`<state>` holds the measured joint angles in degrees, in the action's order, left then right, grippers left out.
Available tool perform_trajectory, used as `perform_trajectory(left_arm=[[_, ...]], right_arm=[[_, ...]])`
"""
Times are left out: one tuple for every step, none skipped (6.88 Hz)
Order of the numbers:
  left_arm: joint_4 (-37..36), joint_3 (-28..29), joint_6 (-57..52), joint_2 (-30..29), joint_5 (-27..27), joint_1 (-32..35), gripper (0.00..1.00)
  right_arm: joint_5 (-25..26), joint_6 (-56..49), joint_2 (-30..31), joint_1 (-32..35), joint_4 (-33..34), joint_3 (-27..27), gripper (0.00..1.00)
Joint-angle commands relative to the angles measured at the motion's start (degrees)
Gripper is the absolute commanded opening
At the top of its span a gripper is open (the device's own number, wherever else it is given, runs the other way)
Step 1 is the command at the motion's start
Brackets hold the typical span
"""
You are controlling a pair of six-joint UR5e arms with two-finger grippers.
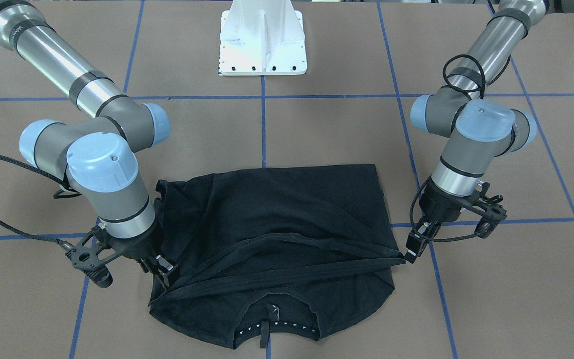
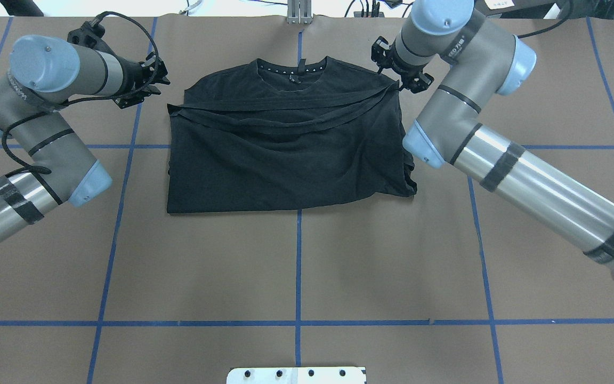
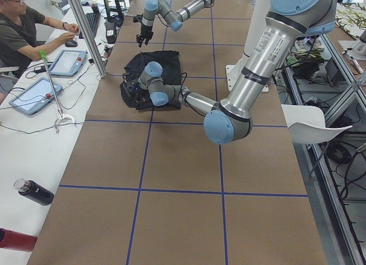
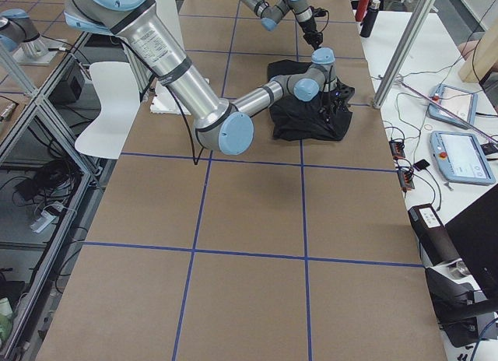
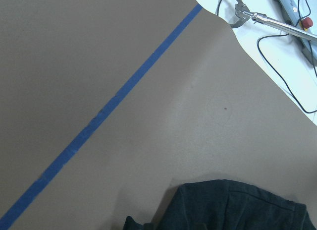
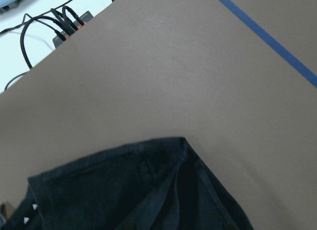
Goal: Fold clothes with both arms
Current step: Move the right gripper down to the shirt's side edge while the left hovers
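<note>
The clothes, a black T-shirt, lie folded on the brown table. The lower hem is drawn up across the chest, just short of the white-dotted neck trim. My left gripper hangs open just above the hem's pointed corner. My right gripper stands open over the opposite folded edge. Neither wrist view shows fingers. In them only a corner of the shirt lies flat below.
The white pedestal base stands behind the shirt. Blue tape lines grid the table. Beyond the table's far edge a person sits at a side bench with tablets, cables and a bottle.
</note>
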<state>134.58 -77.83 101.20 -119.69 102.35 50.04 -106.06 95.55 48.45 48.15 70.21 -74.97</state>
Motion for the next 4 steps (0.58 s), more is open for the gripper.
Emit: perform_trajectory(left_arm=[[-0.1, -0.8, 0.2, 0.2, 0.0, 0.1, 0.38], [-0.2, -0.8, 0.1, 0.2, 0.0, 0.1, 0.38], [-0.2, -1.0, 0.1, 0.4, -0.1, 0.1, 0.38], [-0.3, -1.3, 0.1, 0.5, -0.2, 0.1, 0.38]], right_arm=[[0.0, 1.7, 12.1, -3.7, 0.0, -16.2, 0.66], [0.3, 2.9, 15.9, -5.9, -0.1, -19.7, 0.66], [0.5, 3.9, 16.8, -7.3, -0.1, -20.7, 0.67], [1.4, 4.0, 17.7, -8.9, -0.1, -20.9, 0.68]])
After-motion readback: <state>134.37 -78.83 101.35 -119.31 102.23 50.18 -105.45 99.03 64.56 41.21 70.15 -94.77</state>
